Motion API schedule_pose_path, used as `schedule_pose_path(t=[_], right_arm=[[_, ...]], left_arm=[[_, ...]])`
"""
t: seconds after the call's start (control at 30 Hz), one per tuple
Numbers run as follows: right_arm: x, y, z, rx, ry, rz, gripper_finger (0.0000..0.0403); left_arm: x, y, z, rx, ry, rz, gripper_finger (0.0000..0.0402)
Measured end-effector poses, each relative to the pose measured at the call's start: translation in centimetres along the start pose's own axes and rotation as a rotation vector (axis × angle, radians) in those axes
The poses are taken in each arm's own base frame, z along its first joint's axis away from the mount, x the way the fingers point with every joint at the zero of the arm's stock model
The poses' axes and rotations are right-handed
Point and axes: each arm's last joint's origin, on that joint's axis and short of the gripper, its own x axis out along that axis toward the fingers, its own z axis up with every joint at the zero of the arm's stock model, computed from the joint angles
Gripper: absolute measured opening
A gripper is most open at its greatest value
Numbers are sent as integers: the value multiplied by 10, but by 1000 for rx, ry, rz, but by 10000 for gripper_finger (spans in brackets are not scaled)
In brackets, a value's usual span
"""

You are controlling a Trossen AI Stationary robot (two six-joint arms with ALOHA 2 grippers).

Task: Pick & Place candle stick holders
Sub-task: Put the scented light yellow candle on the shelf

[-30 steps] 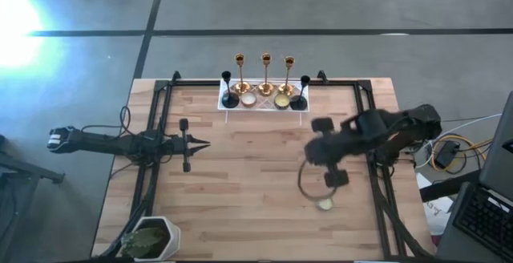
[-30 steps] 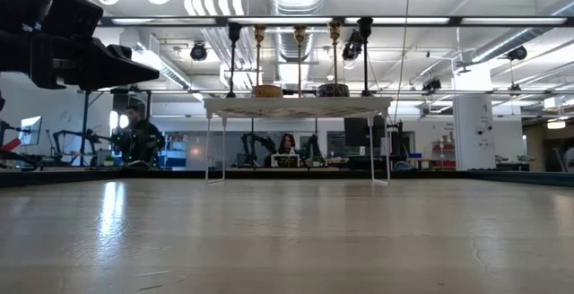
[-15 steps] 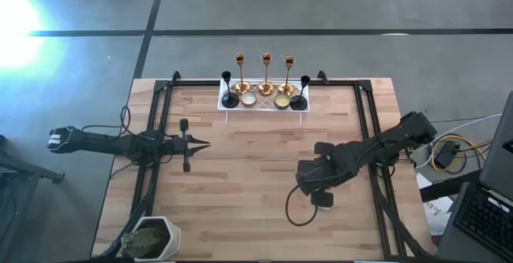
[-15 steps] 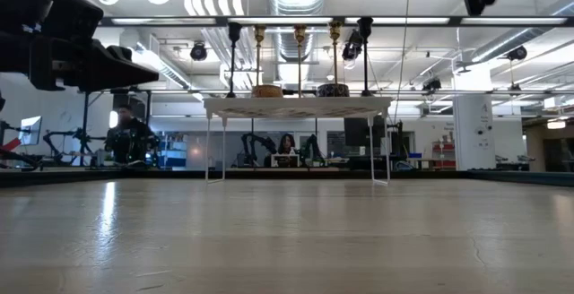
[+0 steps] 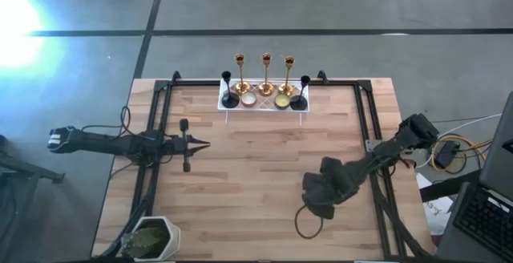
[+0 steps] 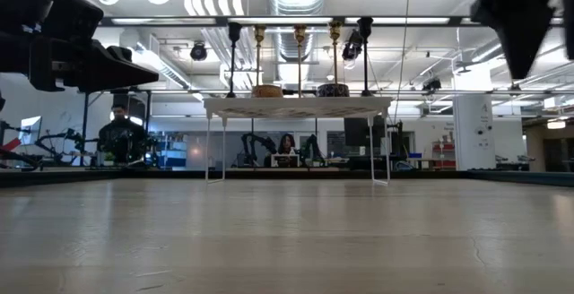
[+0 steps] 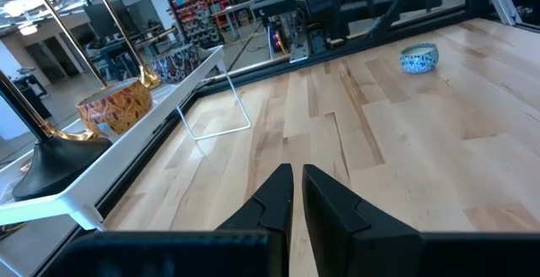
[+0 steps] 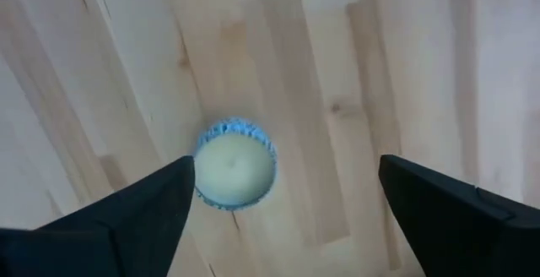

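low round cup (image 8: 235,162) on table, between spread right fingers (image 8: 135,214)

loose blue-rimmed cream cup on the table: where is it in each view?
High: hidden beneath the right gripper.
Low: not visible.
Left wrist: cup far out on bare wood.
Right wrist: cup straight below, nearer one open finger.
Shared landmark: white tray, seen in all but the right wrist view.

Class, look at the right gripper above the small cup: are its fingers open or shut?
Open. In the right wrist view the right gripper has its fingers spread wide apart, either side of the cup on the table.
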Motion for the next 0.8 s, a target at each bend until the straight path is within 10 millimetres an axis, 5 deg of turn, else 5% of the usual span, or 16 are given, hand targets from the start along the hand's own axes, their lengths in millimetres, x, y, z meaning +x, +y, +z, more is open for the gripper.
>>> schedule_pose_path(t=[0.17,0.4,0.8], right_arm=[[20,3,-18,10,43,-50,372],[19,9,-34,38,31,-50,373],[13,17,-32,125,-46,-6,373]], left_arm=[[0,0,0,0,1,-1,34],[0,0,0,1,5,-1,34],[0,0,0,-4,5,4,34]])
